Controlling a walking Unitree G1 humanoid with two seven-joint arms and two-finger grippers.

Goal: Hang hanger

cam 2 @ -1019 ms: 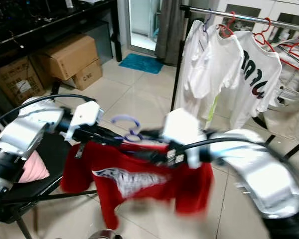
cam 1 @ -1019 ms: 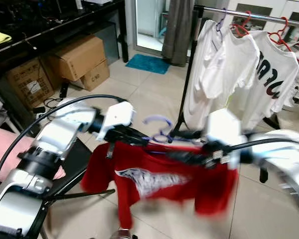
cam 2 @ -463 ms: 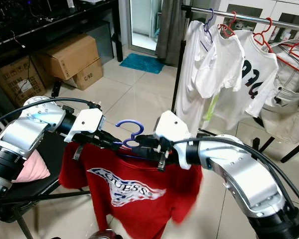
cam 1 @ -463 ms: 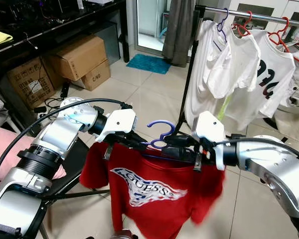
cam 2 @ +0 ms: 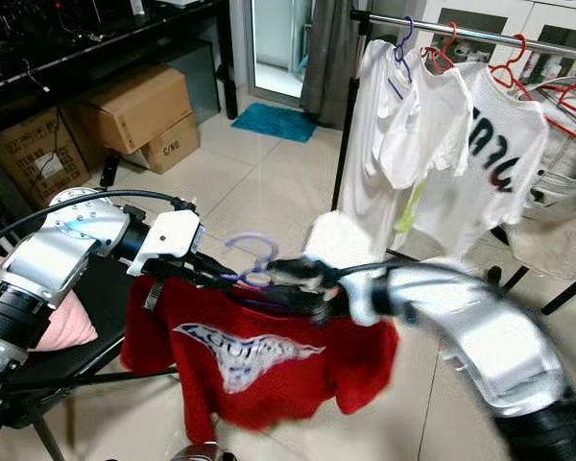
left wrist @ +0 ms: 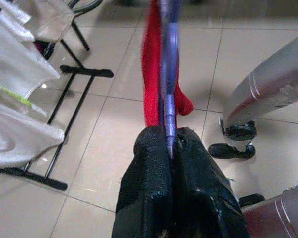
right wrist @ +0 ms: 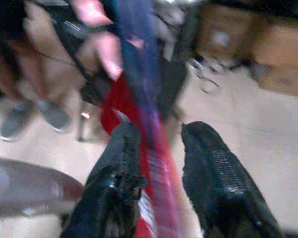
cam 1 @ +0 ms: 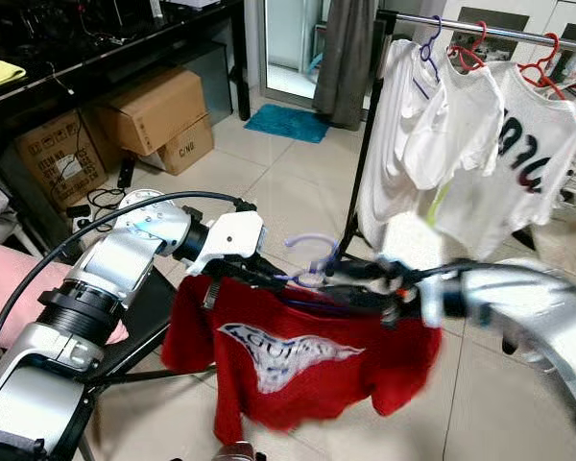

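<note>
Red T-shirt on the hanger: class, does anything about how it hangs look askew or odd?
Yes. The red T-shirt hangs crooked on the purple hanger, its hem slanting and one side bunched. The left hand is shut on the hanger; the right hand straddles it, fingers apart.

Even indoor light fills the room, brightest at the doorway (cam 1: 293,43) beyond the pale floor tiles (cam 1: 269,182), which carry a soft sheen. The right arm (cam 2: 461,317) smears with heavy motion blur, while the left arm (cam 1: 125,259) stays sharp. The right wrist view is blurred throughout; the dark worktop (cam 1: 96,58) sits in shade.
</note>
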